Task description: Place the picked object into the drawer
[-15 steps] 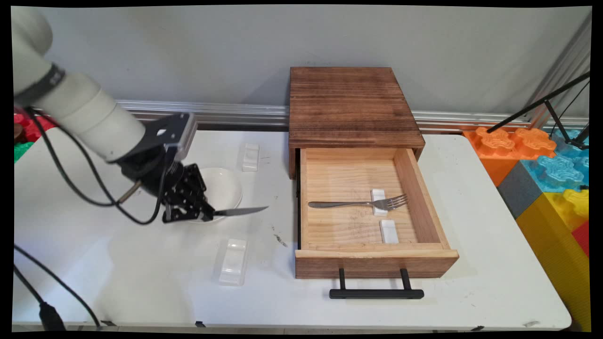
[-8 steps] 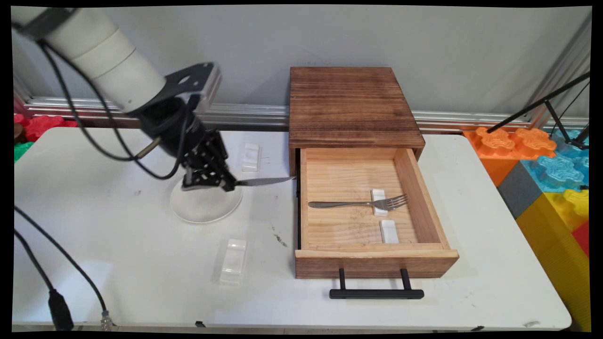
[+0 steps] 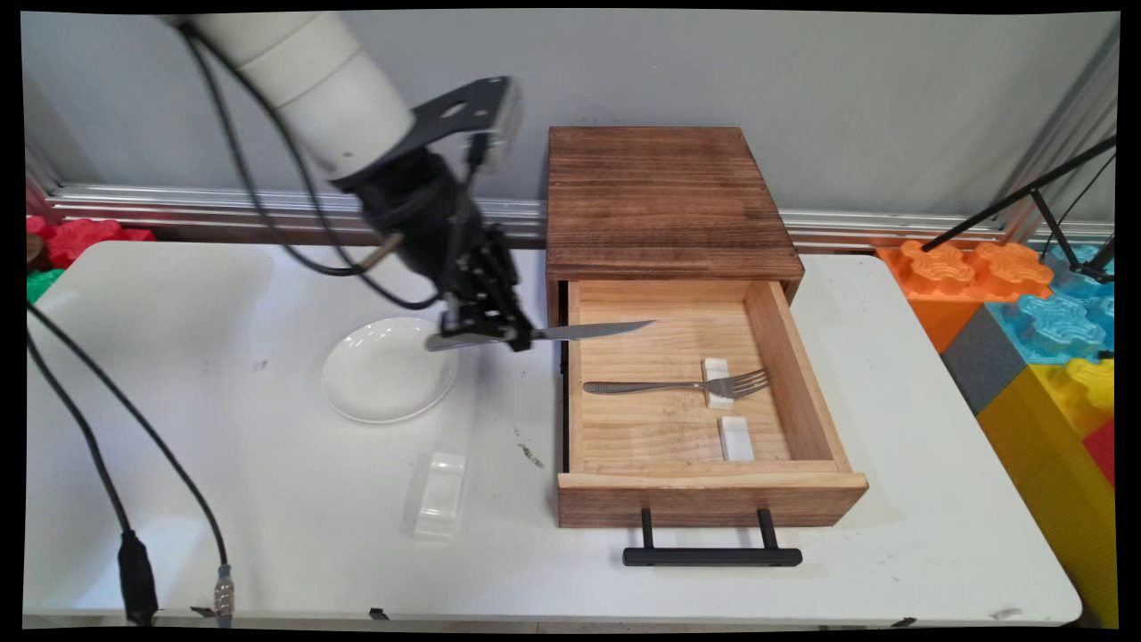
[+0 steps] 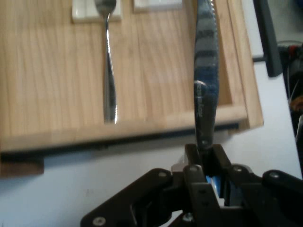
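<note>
My gripper [image 3: 508,337] is shut on a steel knife [image 3: 570,333] and holds it level in the air, blade pointing right over the left wall of the open wooden drawer [image 3: 798,366]. In the hand view the gripper [image 4: 204,156] clamps the knife [image 4: 206,71], whose serrated blade reaches out above the drawer [image 4: 156,61]. Inside the drawer a fork [image 3: 677,386] lies with its tines on a white rest [image 3: 716,382]; a second white rest [image 3: 736,438] sits bare nearer the drawer front. The fork [image 4: 110,71] shows left of the blade in the hand view.
A white plate [image 3: 389,371] sits on the table left of the drawer, below the gripper. A clear plastic rest [image 3: 440,495] lies nearer the front edge. The drawer belongs to a dark wooden box [image 3: 664,192]; its black handle [image 3: 711,555] juts forward. Coloured foam blocks [image 3: 1034,303] stand at right.
The gripper has carried the knife up and to the right, from above the plate to the drawer's left wall, with the blade now over the drawer. The plate is uncovered.
</note>
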